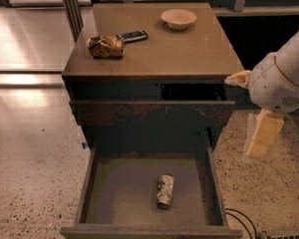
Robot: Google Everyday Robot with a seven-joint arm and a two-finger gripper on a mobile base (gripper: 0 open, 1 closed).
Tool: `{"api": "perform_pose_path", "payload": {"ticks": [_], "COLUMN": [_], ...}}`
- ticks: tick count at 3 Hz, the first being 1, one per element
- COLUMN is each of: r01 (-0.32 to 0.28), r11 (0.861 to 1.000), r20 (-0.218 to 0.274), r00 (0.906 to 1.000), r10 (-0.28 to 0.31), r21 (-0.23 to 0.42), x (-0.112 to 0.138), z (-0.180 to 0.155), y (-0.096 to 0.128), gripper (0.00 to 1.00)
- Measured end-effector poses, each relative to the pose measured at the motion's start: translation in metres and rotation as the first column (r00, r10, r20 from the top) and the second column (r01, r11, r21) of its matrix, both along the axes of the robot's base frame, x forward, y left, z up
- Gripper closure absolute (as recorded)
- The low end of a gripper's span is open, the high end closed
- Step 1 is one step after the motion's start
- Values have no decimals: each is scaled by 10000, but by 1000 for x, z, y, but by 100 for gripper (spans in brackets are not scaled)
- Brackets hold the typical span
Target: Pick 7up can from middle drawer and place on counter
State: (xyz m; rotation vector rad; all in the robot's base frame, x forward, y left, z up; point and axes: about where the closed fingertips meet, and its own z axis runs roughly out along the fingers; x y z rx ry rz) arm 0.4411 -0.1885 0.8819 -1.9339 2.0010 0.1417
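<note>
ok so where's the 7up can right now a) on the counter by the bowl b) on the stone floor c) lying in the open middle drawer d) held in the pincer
c: the 7up can lies on its side on the middle drawer floor; the pincer hangs right of the counter, apart from it.
</note>
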Motion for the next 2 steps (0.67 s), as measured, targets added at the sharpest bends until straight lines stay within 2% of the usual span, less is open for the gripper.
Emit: {"api": "perform_pose_path", "payload": {"ticks": [1, 2], "r01": [-1819, -3081], "r11": [9822, 9482], "r20": [-410, -655], "r00": [9821, 9474], "r10": [1838, 3132], "r21": [468, 774], "x": [-3, -5], "z": [-52, -104], "y": [15, 24], "gripper": [0, 0]}}
